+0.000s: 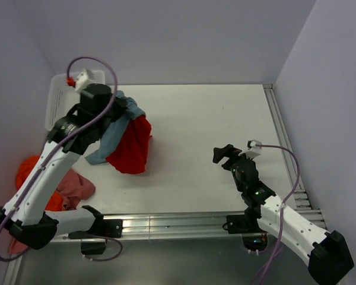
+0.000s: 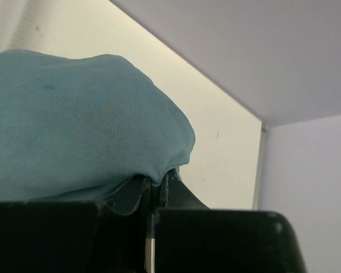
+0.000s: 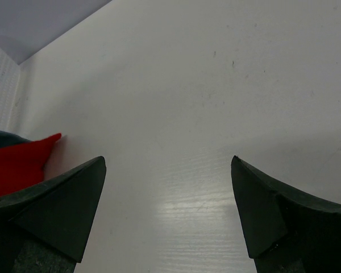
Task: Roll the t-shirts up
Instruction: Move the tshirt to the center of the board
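at the far left of the worktop (image 1: 213, 119), the left jaws are closed tight on a fold of the grey-blue t-shirt (image 2: 74, 125). in the left wrist view the cloth bulges up and away from the jaws and fills about a third of the picture, on its left. seen from above, the grey-blue cloth hangs down from the jaws. a bright red t-shirt (image 1: 132, 148) hangs with it, just below and to the right of them, reaching down to the worktop. whether the jaws also grip the red cloth cannot be told. behind the left jaws stands a white perforated basket (image 1: 58, 98). well back from them, beside the left arm's base, an orange t-shirt (image 1: 28, 167) and a pale pink t-shirt (image 1: 76, 185) lie crumpled, touching each other. the right jaws stand wide open and hold nothing, over bare worktop, well apart from the red t-shirt. ahead of them and to their left, a corner of the red cloth shows.
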`<state>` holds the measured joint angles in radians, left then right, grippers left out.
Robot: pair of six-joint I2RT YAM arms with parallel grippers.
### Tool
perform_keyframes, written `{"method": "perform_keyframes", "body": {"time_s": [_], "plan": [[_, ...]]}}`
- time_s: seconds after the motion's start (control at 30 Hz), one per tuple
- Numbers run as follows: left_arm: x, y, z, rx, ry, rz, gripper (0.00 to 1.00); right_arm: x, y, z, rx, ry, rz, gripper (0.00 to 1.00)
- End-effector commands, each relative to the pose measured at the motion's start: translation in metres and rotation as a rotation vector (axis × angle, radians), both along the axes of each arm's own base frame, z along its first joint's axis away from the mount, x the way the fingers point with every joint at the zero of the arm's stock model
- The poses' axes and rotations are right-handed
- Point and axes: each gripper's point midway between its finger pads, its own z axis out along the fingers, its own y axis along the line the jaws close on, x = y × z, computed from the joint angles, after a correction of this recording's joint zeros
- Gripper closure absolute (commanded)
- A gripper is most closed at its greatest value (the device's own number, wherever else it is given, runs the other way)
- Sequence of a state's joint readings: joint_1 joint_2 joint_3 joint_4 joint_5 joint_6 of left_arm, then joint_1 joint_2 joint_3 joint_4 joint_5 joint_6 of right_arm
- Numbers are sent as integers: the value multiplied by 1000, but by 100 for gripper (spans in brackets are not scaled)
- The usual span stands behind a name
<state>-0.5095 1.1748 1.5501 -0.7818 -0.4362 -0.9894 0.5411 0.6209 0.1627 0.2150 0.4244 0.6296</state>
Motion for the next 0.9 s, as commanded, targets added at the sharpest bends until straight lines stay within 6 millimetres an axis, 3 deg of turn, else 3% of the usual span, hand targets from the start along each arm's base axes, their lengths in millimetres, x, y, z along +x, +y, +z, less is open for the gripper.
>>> {"method": "perform_keyframes", "body": {"time_s": [0.0,0.13,0.27,0.3,0.37,0.53,0.63,0.7,0.87], "plan": [[2,-30,54,-41,-175,36,100,6,3,25,17,-56,-2,3],[11,-70,58,41,-182,-28,100,5,2,26,17,-61,-3,3],[22,-90,73,86,-254,-100,100,6,3,26,16,-58,-1,3],[26,-97,86,70,-312,-120,100,6,2,26,15,-57,-3,3],[28,-101,95,133,-364,-157,100,5,2,26,16,-58,-1,3],[41,-83,132,231,-470,-59,100,5,2,27,18,-61,-1,3],[40,-79,144,250,-484,-68,100,5,1,28,19,-64,-4,3],[32,-74,153,237,-487,-77,100,5,1,28,19,-66,-4,3],[-3,-52,152,170,-475,-112,100,5,3,27,20,-64,5,3]]}}
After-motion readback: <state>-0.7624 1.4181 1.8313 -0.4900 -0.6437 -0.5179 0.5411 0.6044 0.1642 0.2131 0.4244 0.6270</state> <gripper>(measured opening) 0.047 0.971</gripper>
